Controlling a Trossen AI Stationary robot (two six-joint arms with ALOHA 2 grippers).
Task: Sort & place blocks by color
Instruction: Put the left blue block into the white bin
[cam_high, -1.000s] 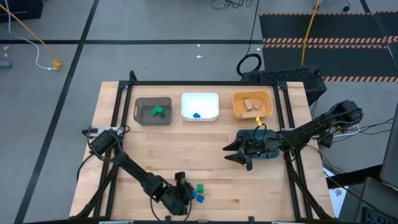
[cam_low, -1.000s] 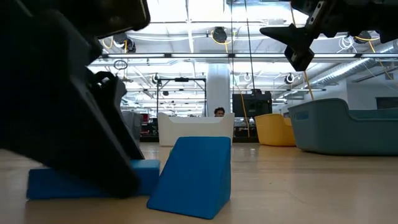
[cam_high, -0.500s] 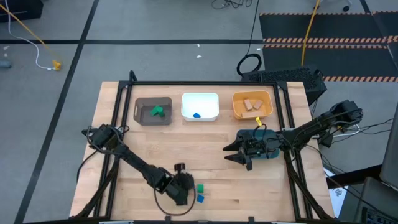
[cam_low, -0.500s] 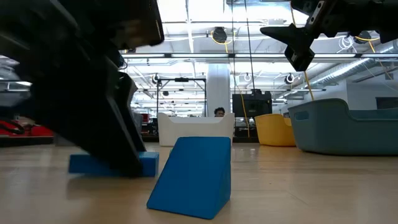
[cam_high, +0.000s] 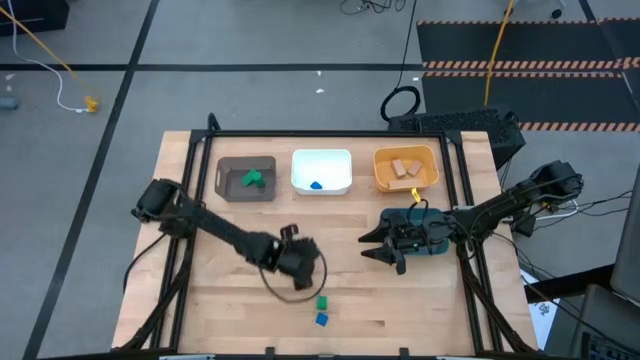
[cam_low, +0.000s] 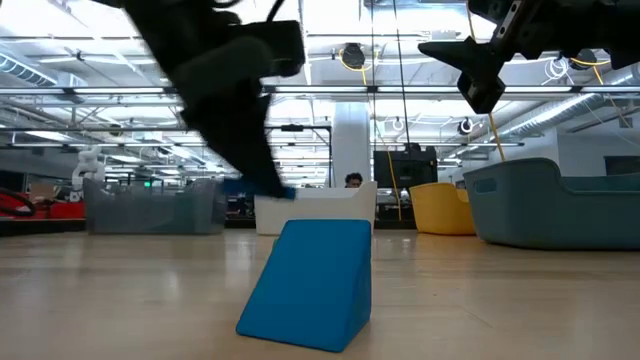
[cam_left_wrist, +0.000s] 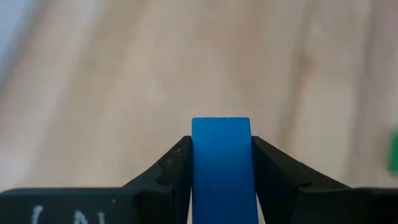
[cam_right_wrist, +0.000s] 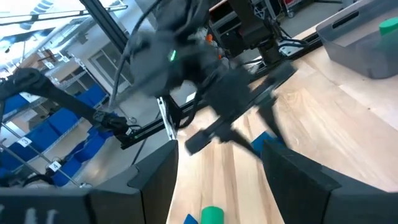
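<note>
I see the wooden table (cam_high: 200, 300) filling the middle of the high view, with four bins along its upper half. My left gripper (cam_high: 300, 256) sits at centre, fingers clamped on a blue bar (cam_left_wrist: 221, 165). My right gripper (cam_high: 375, 246) waits centre-right, fingers spread, empty. A green block (cam_high: 322, 302) and blue wedge (cam_high: 321, 320) lie lower centre.

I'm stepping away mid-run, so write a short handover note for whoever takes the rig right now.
Left gripper: shut on a blue bar, lifted over mid-table.
Right gripper: open, holding nothing, hovering by the teal bin.
Done: green blocks in the brown bin, one blue block in the white bin, wood blocks in the orange bin.
Left: bin the held bar, then the green cube and blue wedge near the front edge.
</note>
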